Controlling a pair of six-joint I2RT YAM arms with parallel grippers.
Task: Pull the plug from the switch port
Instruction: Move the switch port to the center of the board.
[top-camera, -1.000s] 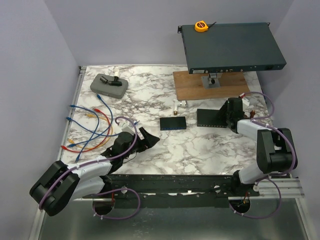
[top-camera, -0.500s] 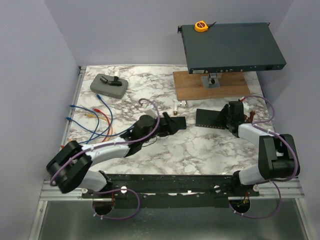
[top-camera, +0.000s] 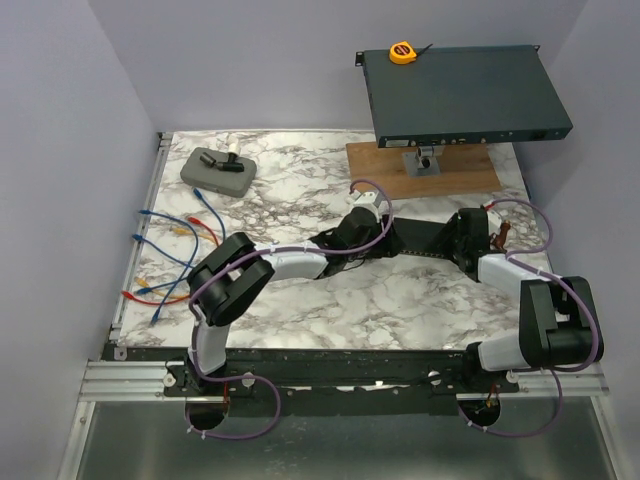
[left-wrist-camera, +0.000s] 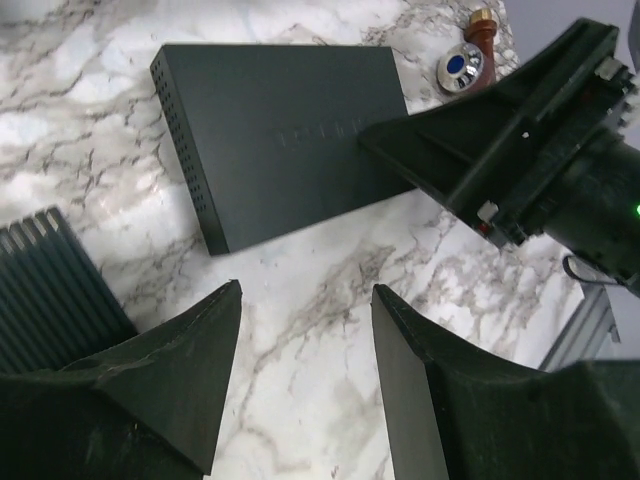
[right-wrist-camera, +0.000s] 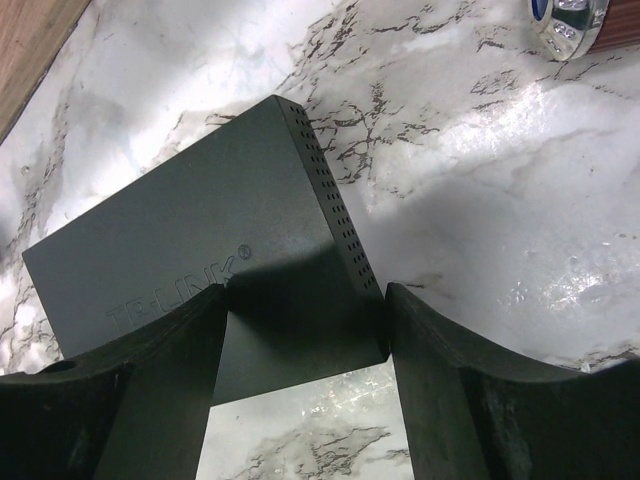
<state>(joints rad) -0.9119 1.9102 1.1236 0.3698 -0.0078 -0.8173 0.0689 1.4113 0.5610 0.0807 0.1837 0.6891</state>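
Observation:
The small black TP-LINK switch (top-camera: 420, 238) lies flat on the marble table; it also shows in the left wrist view (left-wrist-camera: 290, 140) and the right wrist view (right-wrist-camera: 200, 260). No plug or cable shows on it, and its port side faces the front. My left gripper (top-camera: 388, 238) is open and empty, low over bare marble (left-wrist-camera: 305, 330) just short of the switch's left end. My right gripper (top-camera: 452, 238) is open, its fingers straddling the switch's right corner (right-wrist-camera: 305, 320). I cannot tell if they touch it.
A finned dark box (left-wrist-camera: 50, 290) lies under my left arm. A blue-capped copper piece (left-wrist-camera: 465, 65) sits by the right gripper. Loose coloured cables (top-camera: 175, 255) lie left, a grey case (top-camera: 215, 170) back left. A rack unit (top-camera: 465, 95) stands on a wooden board (top-camera: 420, 168).
My left arm has swung to the right, its gripper now beside the switch. My right gripper is still at the switch's right end.

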